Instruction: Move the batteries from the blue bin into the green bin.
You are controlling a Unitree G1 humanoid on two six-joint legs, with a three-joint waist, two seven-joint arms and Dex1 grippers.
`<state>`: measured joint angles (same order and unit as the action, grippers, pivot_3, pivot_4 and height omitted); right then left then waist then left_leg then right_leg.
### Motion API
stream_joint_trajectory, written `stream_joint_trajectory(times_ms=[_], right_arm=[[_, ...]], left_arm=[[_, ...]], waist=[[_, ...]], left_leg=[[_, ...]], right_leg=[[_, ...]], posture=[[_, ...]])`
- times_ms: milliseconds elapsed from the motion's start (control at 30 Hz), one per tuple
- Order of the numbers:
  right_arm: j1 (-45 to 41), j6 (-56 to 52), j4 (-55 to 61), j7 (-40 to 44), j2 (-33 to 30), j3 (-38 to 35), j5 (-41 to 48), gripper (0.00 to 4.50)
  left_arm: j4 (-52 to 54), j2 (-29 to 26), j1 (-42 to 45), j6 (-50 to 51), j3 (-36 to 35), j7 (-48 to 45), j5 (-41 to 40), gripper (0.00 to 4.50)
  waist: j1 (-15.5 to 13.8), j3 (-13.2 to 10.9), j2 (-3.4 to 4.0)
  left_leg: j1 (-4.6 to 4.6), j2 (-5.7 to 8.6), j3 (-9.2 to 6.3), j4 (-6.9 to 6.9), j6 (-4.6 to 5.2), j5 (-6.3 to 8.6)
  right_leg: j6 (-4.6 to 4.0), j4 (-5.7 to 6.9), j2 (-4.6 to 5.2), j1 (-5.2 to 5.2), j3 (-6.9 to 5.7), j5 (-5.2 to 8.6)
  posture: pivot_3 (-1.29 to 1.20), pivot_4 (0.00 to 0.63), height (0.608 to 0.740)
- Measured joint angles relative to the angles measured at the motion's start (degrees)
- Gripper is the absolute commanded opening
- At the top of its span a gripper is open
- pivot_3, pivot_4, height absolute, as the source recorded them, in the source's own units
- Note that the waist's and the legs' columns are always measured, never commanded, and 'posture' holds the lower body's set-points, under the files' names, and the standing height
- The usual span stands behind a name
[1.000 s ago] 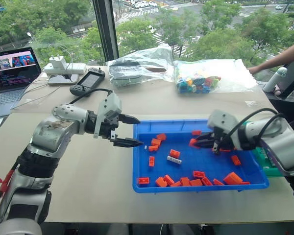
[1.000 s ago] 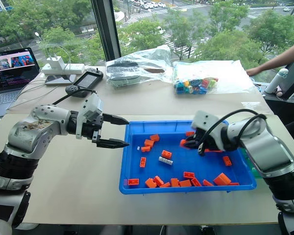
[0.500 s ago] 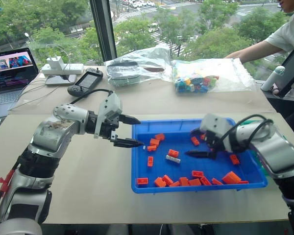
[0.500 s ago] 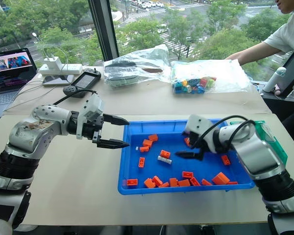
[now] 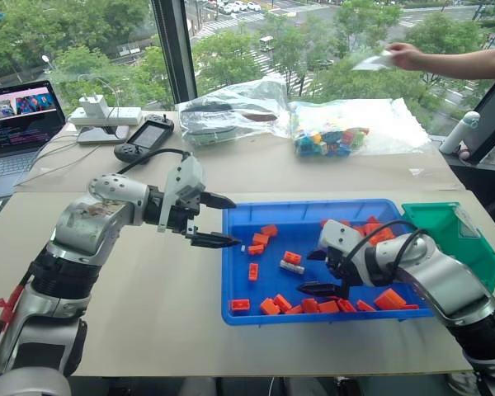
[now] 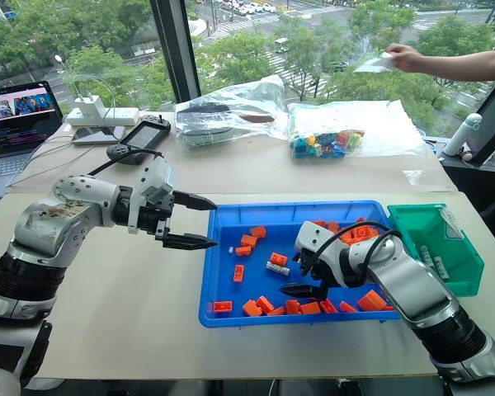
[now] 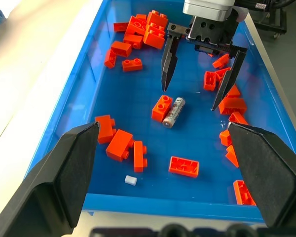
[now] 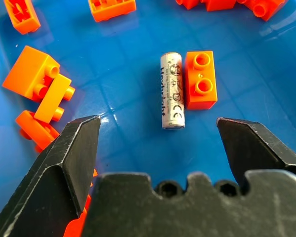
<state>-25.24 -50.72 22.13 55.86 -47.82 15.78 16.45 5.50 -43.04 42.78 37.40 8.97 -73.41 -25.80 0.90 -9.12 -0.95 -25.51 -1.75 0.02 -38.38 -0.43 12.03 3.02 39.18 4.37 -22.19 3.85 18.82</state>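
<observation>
We are seeing the green bin [image 6: 436,247] partly blocked by the right arm; two batteries [image 6: 433,265] are lying inside it. We are failing to read the blurred print on the battery [image 8: 171,91] in the blue bin [image 5: 239,290]. It is lying touching an orange brick [image 8: 201,79], just ahead of the wide-open right gripper [image 7: 201,89]. The left gripper [image 5: 217,221] is hovering open, empty, at the bin's left rim.

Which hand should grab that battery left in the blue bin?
Right. The right hand hangs open over the battery in the blue bin, nearer the green bin. The left hand sits outside the rim.
</observation>
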Motion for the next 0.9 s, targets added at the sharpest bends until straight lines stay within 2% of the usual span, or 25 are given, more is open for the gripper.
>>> stream_joint_trajectory(times_ms=[67, 100, 433, 467, 633, 700, 800, 900], right_arm=[[0.2, 0.0, -0.5, -0.9, 0.8, 0.9, -0.4, 3.88], [0.4, 0.0, -0.9, -1.3, 1.4, 1.5, -0.6, 3.76], [0.8, 1.6, -2.5, -3.9, 2.3, 1.5, -3.2, 0.36], [0.8, 1.6, -2.4, -3.9, 2.3, 1.5, -3.2, 0.24], [0.9, 1.5, -1.7, -2.8, 1.1, 1.4, -2.6, 0.23], [1.2, -0.1, 0.4, -0.4, -0.7, -0.3, 0.5, 0.23], [-0.6, -3.1, 4.8, 1.4, -1.8, -9.3, 7.2, 0.23], [-1.4, -4.8, 5.0, 0.0, -4.6, -17.4, 9.1, 0.23]], left_arm=[[0.0, 0.0, 0.0, 0.0, 0.0, 0.0, 0.0, 4.5], [0.0, 0.0, 0.0, 0.0, 0.0, 0.0, 0.0, 4.5], [0.0, 0.0, 0.0, 0.0, 0.0, -0.1, 0.2, 4.5], [0.0, 0.0, 0.0, -0.1, 0.0, -0.1, 0.3, 4.5], [-0.1, 0.0, 0.0, -0.1, 0.0, -0.1, 0.5, 4.5], [-0.4, 0.0, 0.2, -0.2, 0.0, -0.3, 0.6, 4.5], [-1.4, 0.4, 0.5, -0.8, 0.0, -0.3, 1.0, 4.5], [-1.6, 0.9, 0.9, -1.2, 0.3, -0.4, 1.0, 4.5]], waist=[[0.0, 0.0, 0.0], [0.0, 0.0, 0.0], [0.0, 0.0, -0.01], [0.0, 0.0, -0.01], [-0.1, 0.0, -0.01], [-0.1, 0.0, -0.01], [-0.1, 0.0, -0.02], [-0.1, 0.0, -0.03]], left_leg=[[0.0, 0.0, 0.0, 0.0, 0.0, 0.0], [0.0, 0.0, 0.0, 0.0, 0.0, 0.0], [0.03, 0.0, 0.01, 0.0, 0.0, 0.0], [0.03, 0.0, 0.01, 0.0, 0.0, 0.0], [0.03, 0.0, 0.01, 0.0, 0.0, 0.0], [0.0, 0.01, -0.01, 0.0, 0.0, 0.0], [0.01, 0.0, -0.05, -0.01, 0.0, 0.0], [0.01, 0.0, -0.02, 0.0, 0.0, 0.0]], right_leg=[[0.0, 0.0, 0.0, 0.0, 0.0, 0.0], [0.0, 0.01, 0.0, 0.0, 0.0, 0.0], [0.0, 0.0, -0.01, 0.04, -0.01, 0.0], [0.0, 0.0, -0.01, 0.04, 0.0, 0.0], [0.0, 0.0, 0.01, 0.03, 0.0, 0.0], [0.0, -0.01, 0.02, 0.01, 0.0, 0.0], [0.0, 0.0, 0.02, 0.02, 0.0, 0.0], [0.0, -0.01, 0.02, 0.04, -0.02, 0.0]], posture=[[0.0, 0.15, 0.732], [0.0, 0.15, 0.732], [0.0, 0.15, 0.732], [0.0, 0.15, 0.732], [0.0, 0.15, 0.732], [0.0, 0.15, 0.732], [0.0, 0.15, 0.732], [0.0, 0.15, 0.732]])
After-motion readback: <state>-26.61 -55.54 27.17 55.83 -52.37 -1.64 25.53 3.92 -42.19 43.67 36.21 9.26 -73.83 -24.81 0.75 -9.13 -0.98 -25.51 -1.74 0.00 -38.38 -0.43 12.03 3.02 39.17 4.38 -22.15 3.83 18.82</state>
